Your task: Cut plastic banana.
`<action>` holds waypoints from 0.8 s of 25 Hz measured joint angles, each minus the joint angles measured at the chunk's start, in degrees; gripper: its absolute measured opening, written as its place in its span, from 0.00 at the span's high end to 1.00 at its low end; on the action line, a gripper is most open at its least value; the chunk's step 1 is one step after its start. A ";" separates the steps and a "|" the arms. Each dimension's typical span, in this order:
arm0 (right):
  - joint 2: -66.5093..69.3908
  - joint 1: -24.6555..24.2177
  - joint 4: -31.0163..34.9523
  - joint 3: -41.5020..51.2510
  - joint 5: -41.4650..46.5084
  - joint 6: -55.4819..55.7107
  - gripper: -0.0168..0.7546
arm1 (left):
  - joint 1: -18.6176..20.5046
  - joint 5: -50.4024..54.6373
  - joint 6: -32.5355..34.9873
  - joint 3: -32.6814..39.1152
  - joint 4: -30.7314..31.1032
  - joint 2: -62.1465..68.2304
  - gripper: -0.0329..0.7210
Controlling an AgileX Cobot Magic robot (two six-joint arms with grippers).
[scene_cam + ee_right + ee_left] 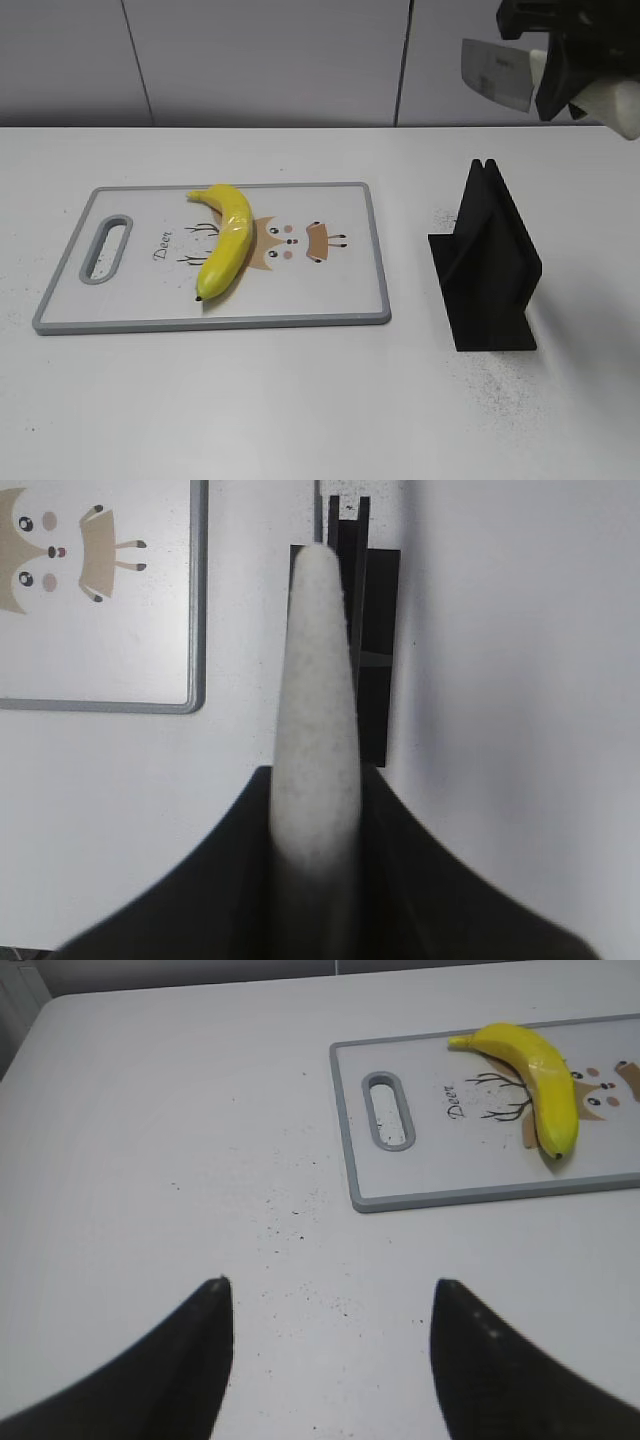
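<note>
The yellow plastic banana (pixel 226 244) lies on the white cutting board (pixel 345 290), left of its middle; it also shows in the left wrist view (pixel 535 1068). My right gripper (pixel 560 70) is high at the top right, above the black knife stand (pixel 488 262), and is shut on a toy knife. The knife's grey blade (pixel 497 72) points left and its white handle (pixel 316 720) fills the right wrist view. My left gripper (pixel 330 1300) is open and empty over bare table, left of the board (pixel 440 1175).
The black knife stand (pixel 362 630) stands right of the board, directly below the held knife. The board (pixel 100 620) has a grey rim, a handle slot (pixel 105 248) at its left end and a deer drawing. Fine dark specks dot the table.
</note>
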 joint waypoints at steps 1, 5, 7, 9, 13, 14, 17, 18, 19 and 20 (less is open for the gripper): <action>0.00 0.00 -0.39 -0.05 0.00 0.00 0.77 | 0.00 -0.64 0.00 -0.43 0.04 1.13 0.18; 0.00 0.00 -1.60 -0.94 0.00 -2.30 0.77 | 0.00 -4.98 0.16 -1.93 0.04 7.90 0.18; 0.00 0.00 -1.53 -1.64 0.06 -6.68 0.77 | 0.00 -7.61 1.64 -2.82 0.04 12.32 0.18; 0.00 0.00 -0.96 -2.42 0.06 -11.29 0.77 | 0.00 -9.73 3.76 -3.93 0.04 16.89 0.18; 1.41 -1.20 3.69 -5.11 0.17 -19.36 0.77 | 0.00 -13.11 7.36 -7.43 -0.02 27.10 0.18; 2.27 -1.60 5.08 -5.92 0.22 -21.28 0.77 | 0.00 -13.74 8.69 -8.66 -0.35 29.86 0.18; 5.23 -1.85 7.34 -9.03 0.22 -27.22 0.77 | 0.00 -14.37 12.98 -12.88 -1.77 37.70 0.18; 6.31 -1.85 7.79 -10.27 0.22 -28.71 0.77 | 0.00 -14.52 14.25 -14.63 -2.39 40.42 0.19; 7.37 -1.85 7.97 -11.55 0.22 -30.39 0.77 | 0.00 -14.52 15.41 -16.49 -3.11 42.62 0.19; 8.27 -1.85 8.13 -12.86 0.22 -31.93 0.77 | 0.00 -14.59 16.30 -18.15 -3.87 45.18 0.20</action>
